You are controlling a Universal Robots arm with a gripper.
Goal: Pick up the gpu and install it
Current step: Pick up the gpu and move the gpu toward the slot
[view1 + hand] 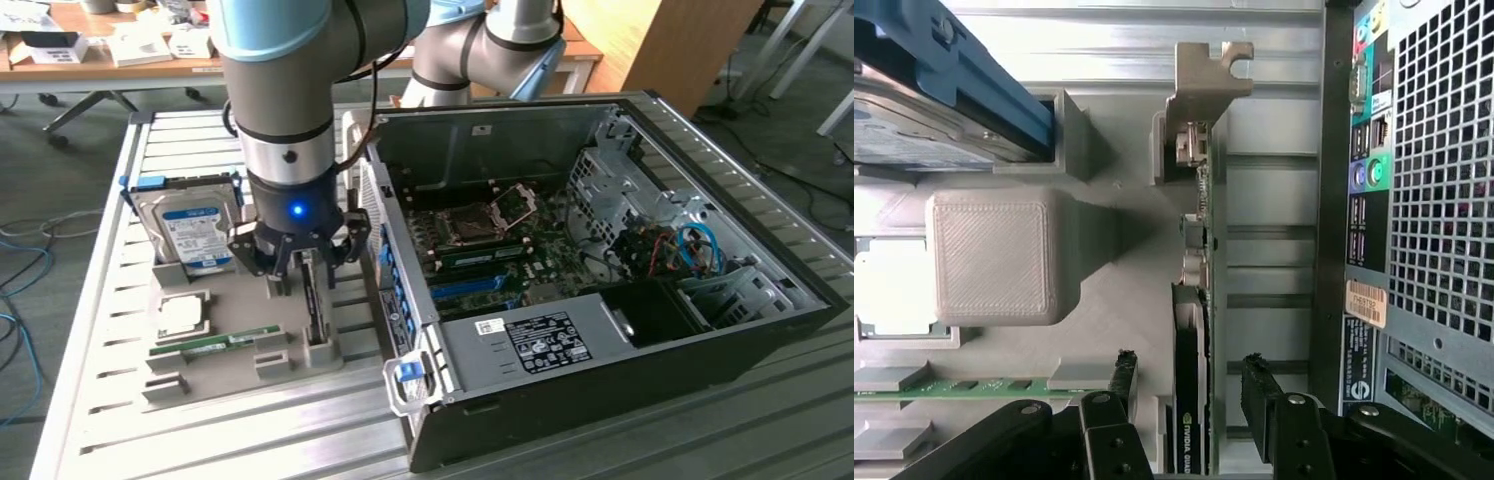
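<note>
One gpu (pixel 311 297), one hard drive (pixel 196 235)

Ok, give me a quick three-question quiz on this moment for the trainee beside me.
1. True or false: the gripper is shut on the gpu.
2. In the exterior view, the hard drive sits where relative to the gpu? A to its left, B to its right, C on top of it.
3. Fill in: the gpu stands on edge in the grey ____.
Key: 1 false, the jaws stand open astride it; 2 A; 3 holder.
</note>
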